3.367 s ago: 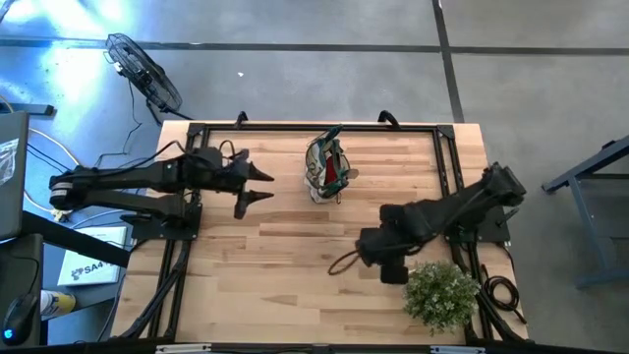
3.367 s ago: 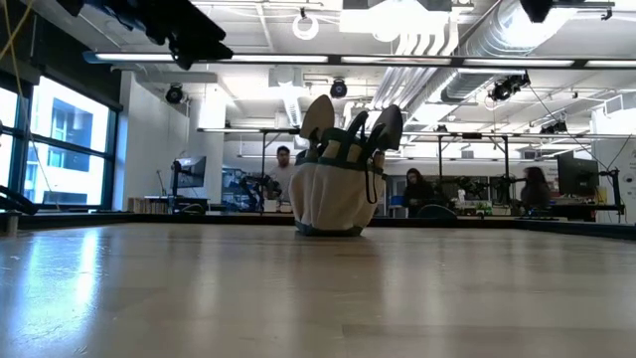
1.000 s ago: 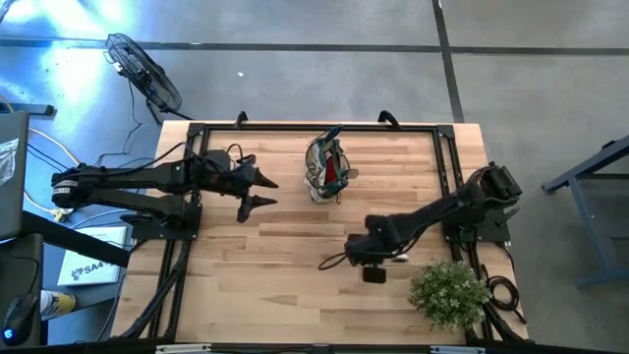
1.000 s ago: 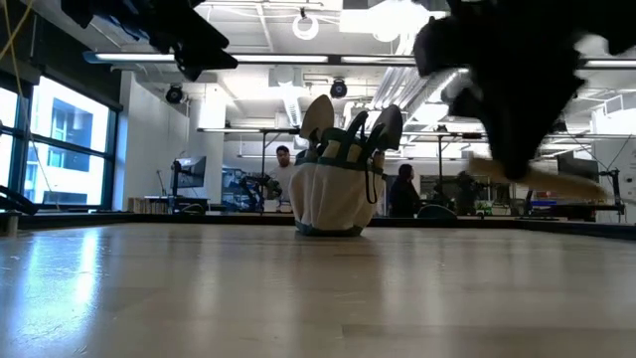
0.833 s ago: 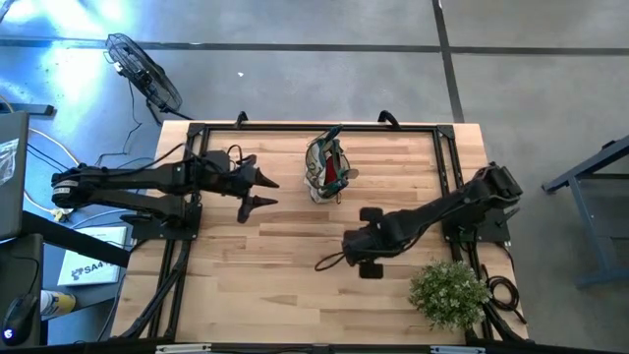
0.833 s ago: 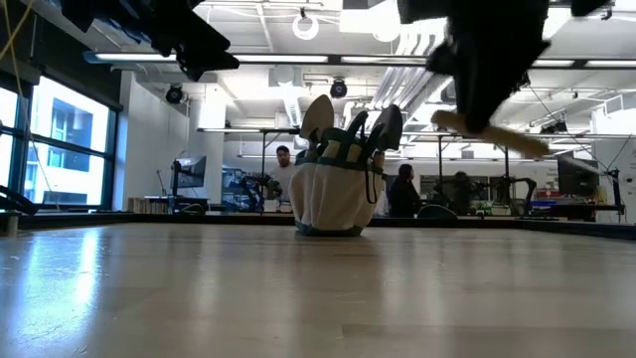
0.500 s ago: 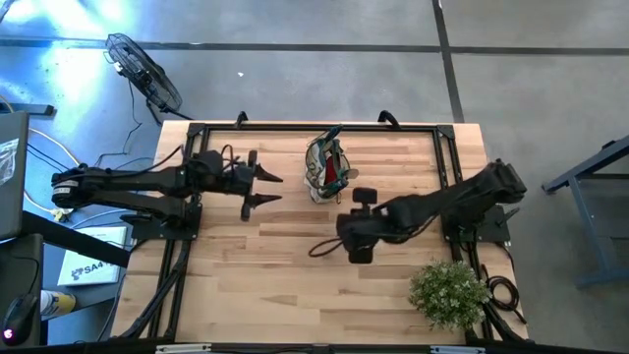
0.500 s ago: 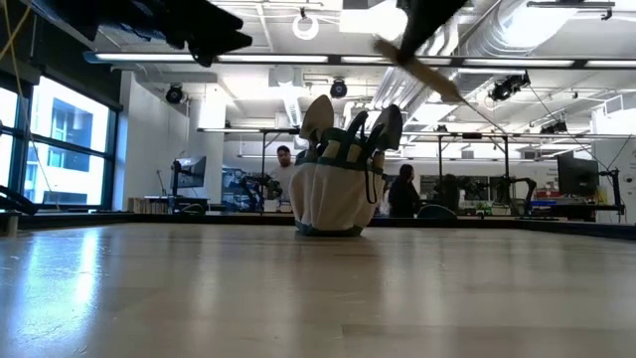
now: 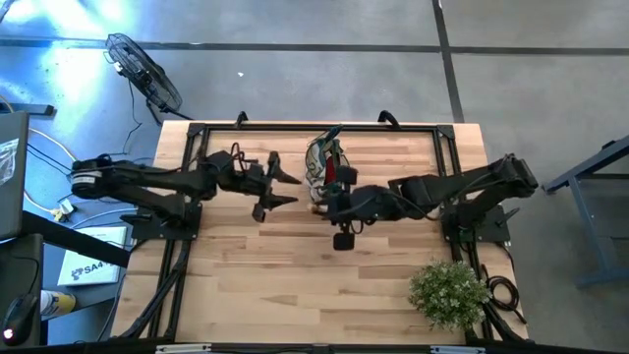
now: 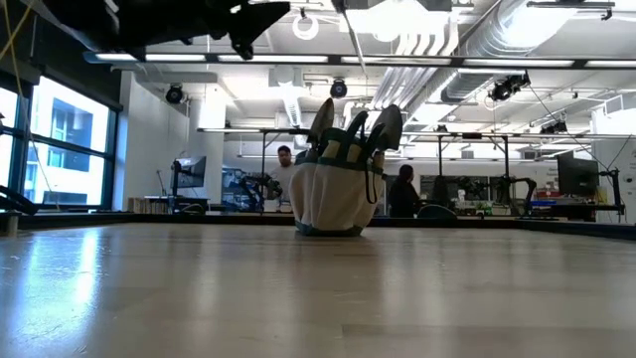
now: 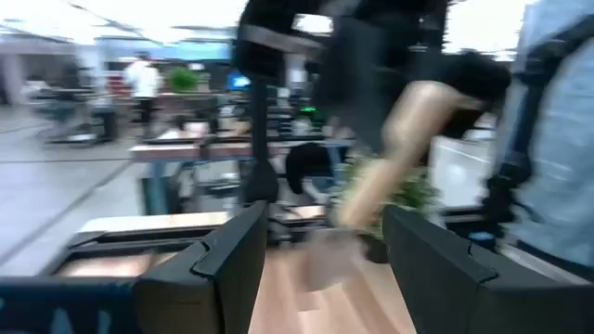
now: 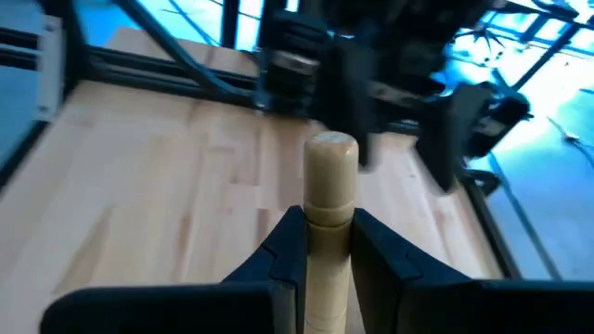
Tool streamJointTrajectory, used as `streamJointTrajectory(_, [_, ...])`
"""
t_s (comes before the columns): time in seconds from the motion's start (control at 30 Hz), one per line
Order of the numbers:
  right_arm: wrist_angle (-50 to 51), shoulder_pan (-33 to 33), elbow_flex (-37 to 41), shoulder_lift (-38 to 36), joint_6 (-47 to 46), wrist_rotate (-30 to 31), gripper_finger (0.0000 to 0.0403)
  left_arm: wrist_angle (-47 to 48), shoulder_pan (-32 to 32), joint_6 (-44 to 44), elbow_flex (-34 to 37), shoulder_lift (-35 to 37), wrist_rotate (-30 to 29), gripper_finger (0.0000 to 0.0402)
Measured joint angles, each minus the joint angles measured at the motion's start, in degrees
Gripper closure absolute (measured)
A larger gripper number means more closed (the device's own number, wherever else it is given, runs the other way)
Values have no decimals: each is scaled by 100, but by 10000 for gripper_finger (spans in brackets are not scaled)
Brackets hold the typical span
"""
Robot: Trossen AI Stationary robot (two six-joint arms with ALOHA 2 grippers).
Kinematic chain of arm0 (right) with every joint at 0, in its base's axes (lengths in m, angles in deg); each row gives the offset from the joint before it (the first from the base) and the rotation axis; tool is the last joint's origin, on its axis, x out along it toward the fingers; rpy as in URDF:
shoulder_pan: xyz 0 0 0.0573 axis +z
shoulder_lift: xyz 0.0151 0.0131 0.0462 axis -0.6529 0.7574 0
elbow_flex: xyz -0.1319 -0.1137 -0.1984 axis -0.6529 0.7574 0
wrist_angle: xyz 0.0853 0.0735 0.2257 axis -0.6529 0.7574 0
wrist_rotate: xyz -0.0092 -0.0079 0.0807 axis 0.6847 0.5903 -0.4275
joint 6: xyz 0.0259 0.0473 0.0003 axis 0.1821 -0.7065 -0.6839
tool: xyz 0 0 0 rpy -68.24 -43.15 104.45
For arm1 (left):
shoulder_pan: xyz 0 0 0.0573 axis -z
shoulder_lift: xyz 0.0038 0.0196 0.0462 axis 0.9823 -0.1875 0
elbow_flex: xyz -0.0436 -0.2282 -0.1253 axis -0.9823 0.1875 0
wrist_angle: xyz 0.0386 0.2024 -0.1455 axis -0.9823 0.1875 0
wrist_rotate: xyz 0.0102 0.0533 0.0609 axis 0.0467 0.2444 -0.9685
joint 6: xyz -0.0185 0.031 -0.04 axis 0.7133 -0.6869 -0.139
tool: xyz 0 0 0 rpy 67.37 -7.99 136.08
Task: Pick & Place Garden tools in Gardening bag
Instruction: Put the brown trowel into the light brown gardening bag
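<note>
Trowel (image 12: 330, 190), carried bagward, in right end effector (image 12: 325, 243)

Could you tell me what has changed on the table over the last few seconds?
The right gripper, shut on a wooden-handled trowel, carried it from near the plant across to the gardening bag. The left gripper, open and empty, moved closer to the bag. Bag stayed put; plant shifted slightly.

The right gripper (image 9: 322, 204) has carried its trowel (image 12: 329, 199) from near the plant (image 9: 447, 293) to beside the bag (image 9: 325, 162); the left gripper (image 9: 288, 189) has neared it
</note>
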Motion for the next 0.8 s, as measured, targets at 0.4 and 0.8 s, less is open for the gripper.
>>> streamJointTrajectory(0.4, [-498,-369,0,2,276,-329,358,-171,46,78,-493,-844,680,192])
streamJointTrajectory(0.8, [-846,-609,0,0,322,-771,358,-159,459,-669,-691,-842,-608,192])
